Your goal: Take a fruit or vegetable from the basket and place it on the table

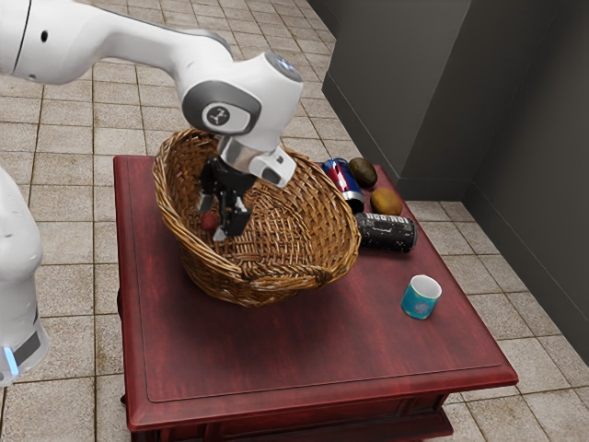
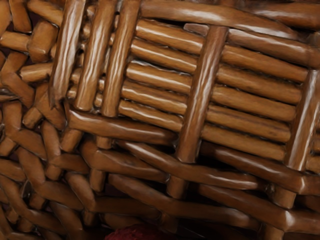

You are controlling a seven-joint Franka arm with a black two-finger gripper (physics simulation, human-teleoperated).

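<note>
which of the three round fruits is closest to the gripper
The red one, at the gripper inside the basket; the dark brown one and the yellowish one lie outside it.

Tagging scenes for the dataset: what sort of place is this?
Hard to name; perhaps a kitchen or dining corner. Tiled floor, a dark red wooden table, and a wicker basket beside drink cans suggest it.

basket (image 1: 207, 272) on table (image 1: 276, 359) | fruit (image 1: 210, 222) in basket | cans (image 1: 388, 233), mug (image 1: 420, 300) at exterior view's right of basket
</note>
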